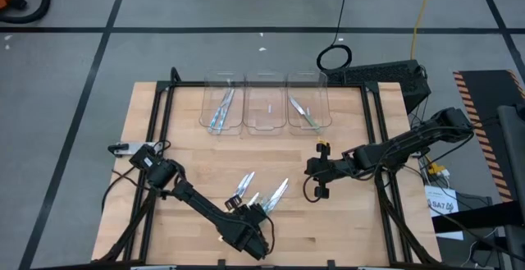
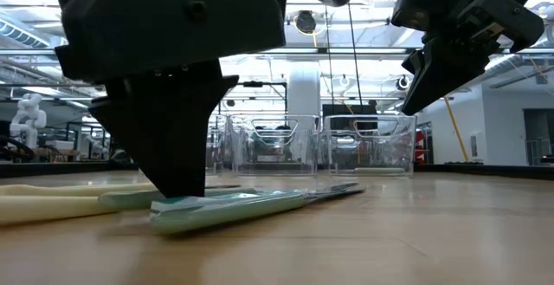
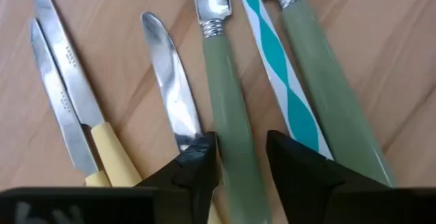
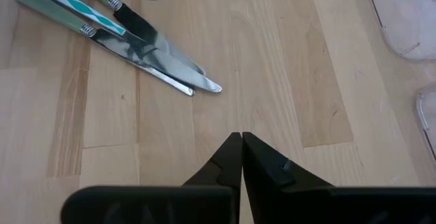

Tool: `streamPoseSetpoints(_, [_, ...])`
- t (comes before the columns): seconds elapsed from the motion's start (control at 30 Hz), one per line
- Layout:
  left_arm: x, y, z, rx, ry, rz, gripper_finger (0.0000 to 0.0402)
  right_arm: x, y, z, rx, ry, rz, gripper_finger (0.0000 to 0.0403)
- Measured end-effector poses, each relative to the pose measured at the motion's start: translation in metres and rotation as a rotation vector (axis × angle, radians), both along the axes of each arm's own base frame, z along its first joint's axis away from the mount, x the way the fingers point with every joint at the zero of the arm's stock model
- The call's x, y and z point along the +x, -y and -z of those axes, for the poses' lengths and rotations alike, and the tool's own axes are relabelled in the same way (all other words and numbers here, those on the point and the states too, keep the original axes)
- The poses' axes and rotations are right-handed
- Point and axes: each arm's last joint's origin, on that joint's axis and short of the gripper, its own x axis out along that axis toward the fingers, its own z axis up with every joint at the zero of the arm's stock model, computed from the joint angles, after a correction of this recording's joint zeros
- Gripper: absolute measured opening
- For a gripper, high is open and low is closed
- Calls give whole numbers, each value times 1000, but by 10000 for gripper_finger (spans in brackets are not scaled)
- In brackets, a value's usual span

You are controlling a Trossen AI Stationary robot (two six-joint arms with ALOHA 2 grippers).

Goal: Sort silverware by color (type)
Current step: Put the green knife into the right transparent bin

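The left hand is sitting low over the loose cluster of silverware near the front of the wooden counter. Its fingers are standing partly apart, straddling the handle of a green-handled knife without visibly closing on it. Right beside that knife, a blue-and-white striped handle and another green handle are lying on one side, and a bare silvery blade and two pale yellow-handled knives on the other, all flat on the wood.

The right hand is hovering above bare counter, well apart from the pile, with its fingers pressed together and nothing between them.

At the far edge, three clear bins are standing side by side. The left bin is holding blue-handled pieces, the right bin green-handled ones, and the middle bin is showing only a small pale piece I cannot make out.
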Motion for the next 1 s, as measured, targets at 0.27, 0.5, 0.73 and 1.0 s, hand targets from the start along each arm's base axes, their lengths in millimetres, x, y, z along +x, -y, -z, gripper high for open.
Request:
streamPoseSetpoints(0.27, [3,0,1,0,-6,81,79,0,0,0,0,1,0,9])
streamPoseSetpoints(0.5, [10,-7,1,45,32,78,24,0,0,0,0,1,0,9])
streamPoseSetpoints(0.73, [15,-15,2,46,24,79,4,0,0,0,-1,0,0,9])
streamPoseSetpoints(1.0, [20,-23,3,54,-1,126,2,4,-1,8,-13,-33,-3,9])
